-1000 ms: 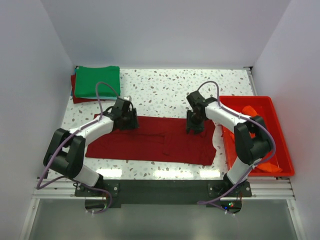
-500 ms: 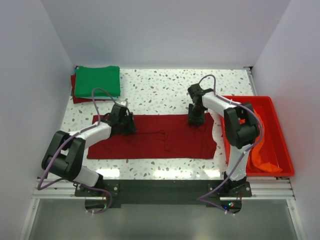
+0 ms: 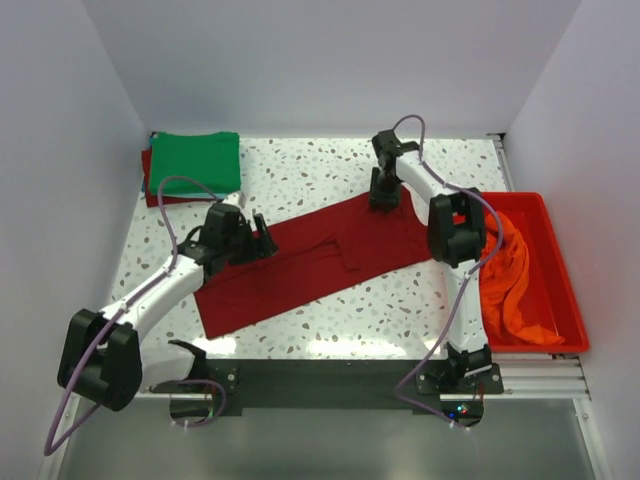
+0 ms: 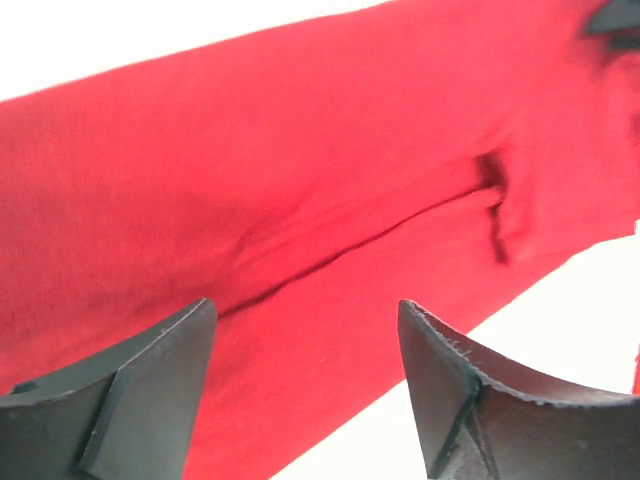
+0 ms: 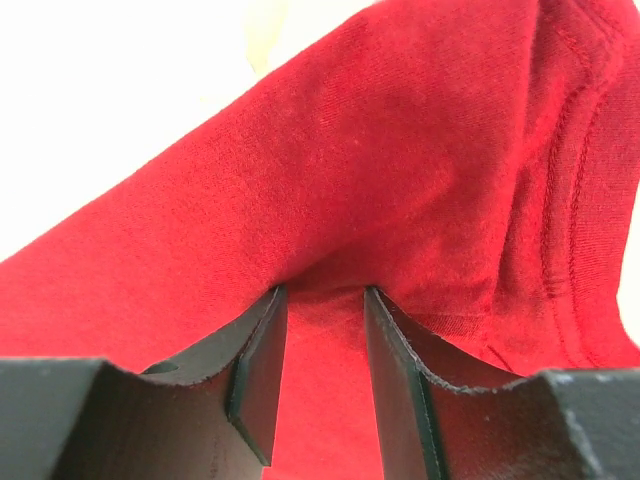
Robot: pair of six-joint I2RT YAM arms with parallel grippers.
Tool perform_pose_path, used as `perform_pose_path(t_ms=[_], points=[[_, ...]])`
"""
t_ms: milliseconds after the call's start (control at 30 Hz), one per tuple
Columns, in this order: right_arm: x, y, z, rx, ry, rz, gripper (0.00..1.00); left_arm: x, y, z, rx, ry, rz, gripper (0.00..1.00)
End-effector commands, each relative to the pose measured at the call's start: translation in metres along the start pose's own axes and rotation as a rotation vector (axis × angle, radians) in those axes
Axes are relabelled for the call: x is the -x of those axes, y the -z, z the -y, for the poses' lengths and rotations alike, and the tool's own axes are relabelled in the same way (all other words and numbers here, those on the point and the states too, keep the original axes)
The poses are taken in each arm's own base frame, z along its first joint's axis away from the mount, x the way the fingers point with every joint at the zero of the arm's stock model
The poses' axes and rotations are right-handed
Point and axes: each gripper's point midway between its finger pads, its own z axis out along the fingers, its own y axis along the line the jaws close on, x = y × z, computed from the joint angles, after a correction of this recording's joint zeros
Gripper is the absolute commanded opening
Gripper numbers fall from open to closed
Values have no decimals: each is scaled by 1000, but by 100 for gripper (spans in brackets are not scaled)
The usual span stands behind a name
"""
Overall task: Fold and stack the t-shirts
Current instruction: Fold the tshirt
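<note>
Across the middle of the speckled white table (image 3: 300, 180), a dark red soft-cloth t-shirt (image 3: 300, 270) is stretched slantwise, its far right end under the part-open right gripper (image 5: 320, 330). The left gripper (image 4: 300, 380) is held with jaws apart just over the shirt's left part, nothing gripped. A folded bright green t-shirt (image 3: 195, 162) is laid at the far left corner.

A spread shirt (image 3: 310, 260) lies slanted across the middle of the bench (image 3: 300, 180), a pile (image 3: 195, 162) of what may be two folded shirts sits in the far left corner, and a tub (image 3: 560, 300) on the right holds another shirt (image 3: 510, 280).
</note>
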Motion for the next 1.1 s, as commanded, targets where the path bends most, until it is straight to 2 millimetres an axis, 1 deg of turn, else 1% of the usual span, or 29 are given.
perform_pose_path(t_ms=[0, 33, 67, 100, 133, 167, 200, 233, 267, 300, 367, 400, 467, 500, 567, 633, 700, 733, 767, 800, 833, 933, 967, 1033, 1067], points=[[17, 12, -12, 57, 11, 25, 41, 29, 10, 8, 1, -21, 55, 79], [21, 26, -16, 83, 7, 44, 41, 26, 5, 3, 20, -23, 42, 80], [23, 34, -19, 100, 4, 57, 41, 22, 1, -3, 34, -23, 30, 81], [20, 36, -20, 114, -3, 57, 42, 22, -3, -6, 36, -39, 31, 82], [20, 43, -20, 121, -10, 71, 42, 19, -7, -12, 47, -47, 25, 84], [20, 62, -25, 169, -20, 83, 43, 7, -16, -31, 99, -36, -3, 84], [9, 63, -24, 178, -25, 60, 43, 4, -21, -38, 109, -22, -11, 84], [5, 67, -24, 193, -33, 62, 43, 0, -24, -44, 111, -5, -24, 84], [3, 85, -28, 234, -36, 81, 43, -10, -27, -51, 109, 16, -55, 84], [-12, 78, -24, 234, -41, 51, 43, -10, -28, -50, 97, 25, -44, 84], [-25, 81, -23, 252, -47, 41, 43, -15, -27, -49, 76, 26, -46, 84], [-39, 78, -17, 250, -52, 17, 43, -14, -27, -48, 70, 26, -42, 84], [-47, 73, -15, 247, -52, 6, 43, -16, -26, -50, 75, 22, -47, 84], [-56, 64, -10, 228, -55, -19, 43, -20, -26, -52, 83, 17, -59, 84], [-63, 56, -9, 225, -49, -46, 43, -26, -27, -56, 92, 16, -70, 84], [-66, 44, -6, 202, -44, -63, 43, -29, -27, -59, 96, 11, -76, 84], [-62, 37, -5, 183, -41, -62, 43, -36, -28, -61, 98, 15, -96, 84], [-65, 27, 0, 156, -34, -82, 43, -37, -28, -60, 93, 19, -101, 84], [-65, 23, 1, 145, -31, -87, 43, -43, -28, -60, 82, 24, -115, 84], [-62, 21, 1, 138, -25, -83, 42, -44, -28, -59, 73, 31, -114, 84], [-64, 13, 6, 108, -21, -93, 42, -47, -28, -59, 71, 36, -122, 83], [-61, 2, 13, 65, -20, -100, 42, -57, -25, -66, 93, 51, -139, 83], [-63, -7, 17, 41, -20, -114, 42, -61, -23, -66, 92, 54, -145, 83], [-58, -11, 20, 30, -28, -123, 42, -64, -20, -64, 80, 71, -145, 83], [-59, -20, 25, 1, -31, -136, 42, -72, -19, -64, 71, 81, -163, 83]])
